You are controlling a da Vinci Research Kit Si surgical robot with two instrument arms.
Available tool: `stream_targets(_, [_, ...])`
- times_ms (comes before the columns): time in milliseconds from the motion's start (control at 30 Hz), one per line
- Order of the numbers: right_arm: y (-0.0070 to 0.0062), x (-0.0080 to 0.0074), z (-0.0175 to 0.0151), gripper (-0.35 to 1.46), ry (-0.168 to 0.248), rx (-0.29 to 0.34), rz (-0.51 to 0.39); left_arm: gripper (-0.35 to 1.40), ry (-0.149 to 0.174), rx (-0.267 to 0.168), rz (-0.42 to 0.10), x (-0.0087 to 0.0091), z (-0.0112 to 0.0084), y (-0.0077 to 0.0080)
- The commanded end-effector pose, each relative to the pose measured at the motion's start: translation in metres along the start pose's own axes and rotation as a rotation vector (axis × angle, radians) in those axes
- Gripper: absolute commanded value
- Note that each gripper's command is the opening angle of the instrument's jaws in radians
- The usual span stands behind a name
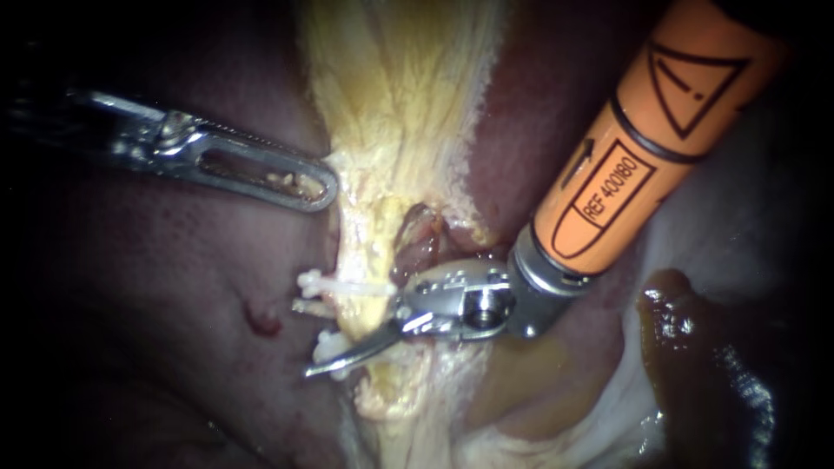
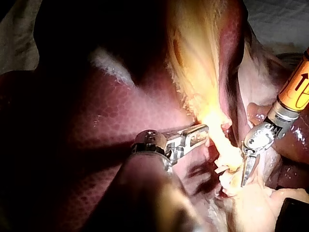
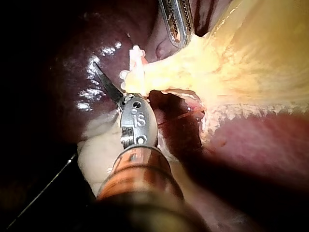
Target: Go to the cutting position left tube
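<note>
Tube (image 1: 356, 287) (clipped) lies just beside hand of right instrument (image 1: 330, 362), blades open

**Pale cloth beneath the liver**

In the left wrist view we see a pale, creased cloth (image 2: 17, 36) at the far edges of the scene. The dark red, glossy liver (image 2: 72, 145) lies on it and covers most of it. We cannot tell what is under the cloth.

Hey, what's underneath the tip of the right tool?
Under the right tool shows the pale yellow tissue strand, with a white clip beside the tip and dark liver beyond. What lies directly beneath the metal is covered.
</note>
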State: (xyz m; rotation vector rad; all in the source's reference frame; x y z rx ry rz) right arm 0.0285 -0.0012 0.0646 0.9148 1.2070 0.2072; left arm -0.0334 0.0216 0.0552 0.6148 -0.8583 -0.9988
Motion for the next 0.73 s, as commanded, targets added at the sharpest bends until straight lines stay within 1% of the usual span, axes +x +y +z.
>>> stream_targets(33, [-0.0002,0.0003,0.0000,1.42,0.001,0.003,0.000,-0.35,0.000,0.000,0.000,0.0000,0.0000,0.0000])
stream_targets(100, [-0.0007,0.0008,0.0000,1.42,0.002,0.006,0.001,-0.35,0.000,0.000,0.000,0.0000,0.0000,0.0000])
stream_targets(200, [-0.0010,0.0010,0.0000,1.42,0.005,0.009,0.001,-0.35,0.000,0.000,0.000,0.0000,0.0000,0.0000])
stream_targets(567, [-0.0009,0.0009,-0.0001,1.42,0.005,0.008,0.001,-0.35,0.000,0.000,0.000,0.0000,0.0000,0.0000])
stream_targets(733, [-0.0006,0.0008,-0.0002,1.42,0.005,0.007,0.002,-0.35,0.000,0.000,0.000,0.0000,0.0000,0.0000])
